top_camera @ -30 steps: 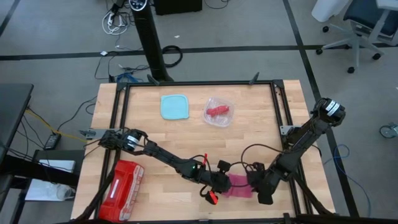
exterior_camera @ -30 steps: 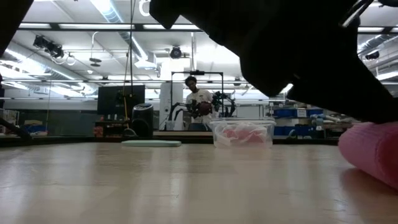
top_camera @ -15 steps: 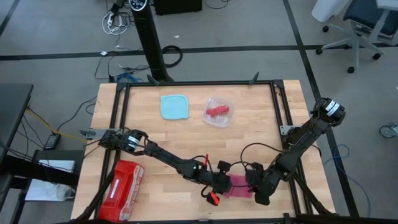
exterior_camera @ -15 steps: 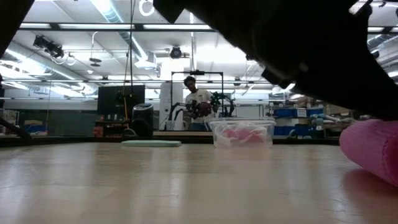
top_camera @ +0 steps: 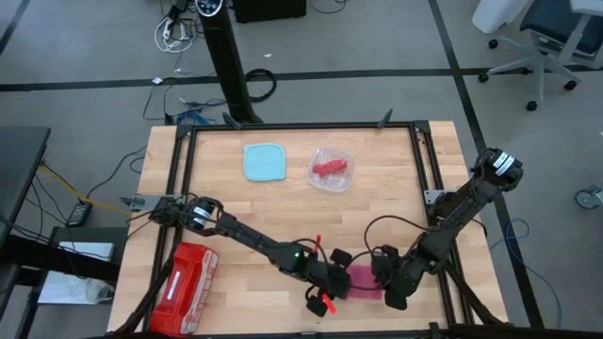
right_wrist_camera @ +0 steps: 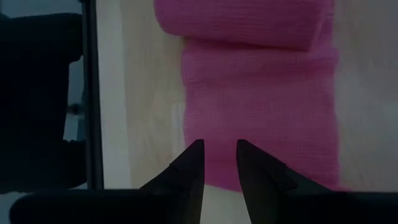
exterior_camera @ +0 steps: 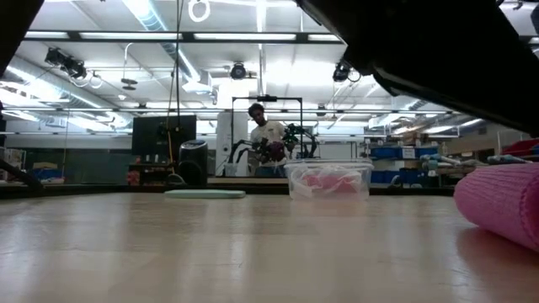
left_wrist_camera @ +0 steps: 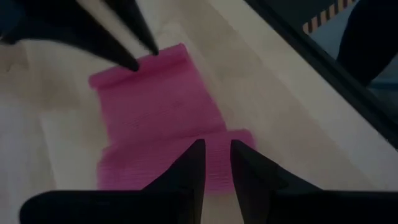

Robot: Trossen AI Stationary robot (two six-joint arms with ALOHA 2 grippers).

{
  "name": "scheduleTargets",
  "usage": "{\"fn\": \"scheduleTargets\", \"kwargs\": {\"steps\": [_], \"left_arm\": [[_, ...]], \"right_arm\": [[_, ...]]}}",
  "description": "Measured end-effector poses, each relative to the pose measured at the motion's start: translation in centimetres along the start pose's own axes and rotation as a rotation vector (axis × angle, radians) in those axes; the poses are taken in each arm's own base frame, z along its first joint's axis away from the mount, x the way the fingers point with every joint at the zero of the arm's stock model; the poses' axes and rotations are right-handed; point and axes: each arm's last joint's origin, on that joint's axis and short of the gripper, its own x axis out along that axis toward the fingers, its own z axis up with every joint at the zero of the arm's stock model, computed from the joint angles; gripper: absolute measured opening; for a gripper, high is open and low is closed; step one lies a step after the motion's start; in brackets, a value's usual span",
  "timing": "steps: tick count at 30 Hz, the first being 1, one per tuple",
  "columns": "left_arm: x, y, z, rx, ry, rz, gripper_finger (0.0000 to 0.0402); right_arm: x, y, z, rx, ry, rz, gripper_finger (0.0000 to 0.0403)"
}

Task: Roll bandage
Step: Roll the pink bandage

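Note:
The pink bandage (top_camera: pixel 366 281) lies on the wooden table near its front edge, between my two grippers. One end is rolled up (left_wrist_camera: pixel 227 163) (exterior_camera: pixel 503 204) and most of the rest lies flat (right_wrist_camera: pixel 261 112). My left gripper (top_camera: pixel 339 281) (left_wrist_camera: pixel 216 149) stands at the rolled end. Its fingers are nearly together, with nothing between them. My right gripper (top_camera: pixel 383 282) (right_wrist_camera: pixel 216 149) is at the other end, and its fingers are just as close together. My left gripper points its fingertips (left_wrist_camera: pixel 198 149) slanting down over the bandage's rolled end (left_wrist_camera: pixel 249 140); whether they touch it I cannot tell. My right gripper holds its nearly shut fingertips (left_wrist_camera: pixel 132 62) above the bandage's other end (right_wrist_camera: pixel 214 127), close to the free edge, slanting down from above. That end's free edge is curled up.
A red plastic case (top_camera: pixel 186 287) lies at the front left. A teal lid (top_camera: pixel 264 161) and a clear container with a red lump (top_camera: pixel 331 168) sit at the far middle. A black frame rail (top_camera: pixel 420 160) borders the table. A person (exterior_camera: pixel 268 135) stands far behind.
My left gripper has risen and tipped at the rolled end; in the low view the dark arm now stands clear above the roll. The bandage has stayed where it was. My right gripper has kept its place.

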Motion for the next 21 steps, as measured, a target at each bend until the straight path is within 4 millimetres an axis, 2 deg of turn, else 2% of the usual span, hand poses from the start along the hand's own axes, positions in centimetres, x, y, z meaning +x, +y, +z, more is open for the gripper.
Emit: {"fn": "scheduleTargets", "kwargs": {"steps": [13, 17, 21], "left_arm": [[-0.1, 0.6, 0.3, -0.066, -0.030, 0.039, 0.0080], [-0.1, 1.0, 0.1, -0.152, -0.011, 0.038, 0.0080], [-0.4, 1.7, -0.1, -0.225, 0.023, -0.035, 0.0080]], "right_arm": [[0.2, -0.9, 0.8, -0.074, 0.011, -0.032, 0.0093], [0.2, -0.9, 0.8, -0.084, 0.018, -0.031, 0.0092], [0.2, -1.0, 0.7, -0.090, 0.030, -0.039, 0.0090]]}}
